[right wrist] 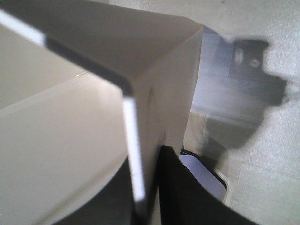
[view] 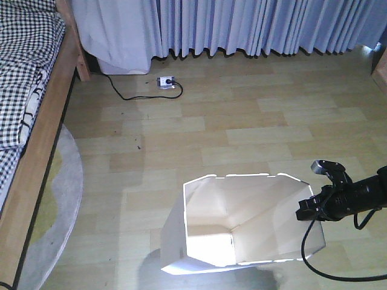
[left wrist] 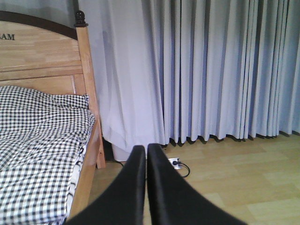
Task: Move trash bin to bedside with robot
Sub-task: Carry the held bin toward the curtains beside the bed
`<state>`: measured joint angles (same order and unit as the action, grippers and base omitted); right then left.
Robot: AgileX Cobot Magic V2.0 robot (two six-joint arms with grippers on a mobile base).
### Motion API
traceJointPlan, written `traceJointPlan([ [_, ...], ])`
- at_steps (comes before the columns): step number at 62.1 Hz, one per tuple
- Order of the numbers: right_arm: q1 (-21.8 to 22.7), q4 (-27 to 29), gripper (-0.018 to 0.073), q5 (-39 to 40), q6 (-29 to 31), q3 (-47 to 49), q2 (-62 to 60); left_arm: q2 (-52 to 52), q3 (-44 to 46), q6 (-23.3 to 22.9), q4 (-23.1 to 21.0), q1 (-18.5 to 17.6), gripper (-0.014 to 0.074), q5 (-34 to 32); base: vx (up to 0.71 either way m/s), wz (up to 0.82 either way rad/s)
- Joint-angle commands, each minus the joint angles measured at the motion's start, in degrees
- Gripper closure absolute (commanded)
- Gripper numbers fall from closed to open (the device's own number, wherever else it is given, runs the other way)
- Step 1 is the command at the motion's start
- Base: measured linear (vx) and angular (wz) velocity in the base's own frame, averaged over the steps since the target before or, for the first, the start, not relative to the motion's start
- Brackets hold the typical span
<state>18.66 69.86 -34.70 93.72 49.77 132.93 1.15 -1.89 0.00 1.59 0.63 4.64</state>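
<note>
Bin (view: 254, 205) stands at 6 o'clock, well apart from the bed (view: 42, 133) at 9. The right gripper (view: 309, 208) pinches its 3 o'clock rim, likely for dragging. The left gripper (left wrist: 146, 157) is pressed together, empty.

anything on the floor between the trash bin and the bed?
Front view: only wood floor and a round rug along the bed; nothing else between it and the trash bin.

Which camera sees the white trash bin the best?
The front-facing view: the trash bin shows its whole open mouth and inside. The right wrist view shows only a close-up corner of its wall. The left wrist view shows none of it.
</note>
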Motion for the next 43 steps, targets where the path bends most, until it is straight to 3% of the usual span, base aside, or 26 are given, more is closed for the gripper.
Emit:
traceJointPlan([
  [1, 0.2, 2.8, 0.0564, -13.3, -0.1, 0.5, -4.0, 0.3, -0.7, -0.8, -0.5, -0.4, 0.0603, -4.3, 0.27, -0.02],
  [43, 0.2, 2.8, 0.0564, -13.3, -0.1, 0.5, -4.0, 0.3, -0.7, -0.8, -0.5, -0.4, 0.0603, -4.3, 0.24, 0.04],
])
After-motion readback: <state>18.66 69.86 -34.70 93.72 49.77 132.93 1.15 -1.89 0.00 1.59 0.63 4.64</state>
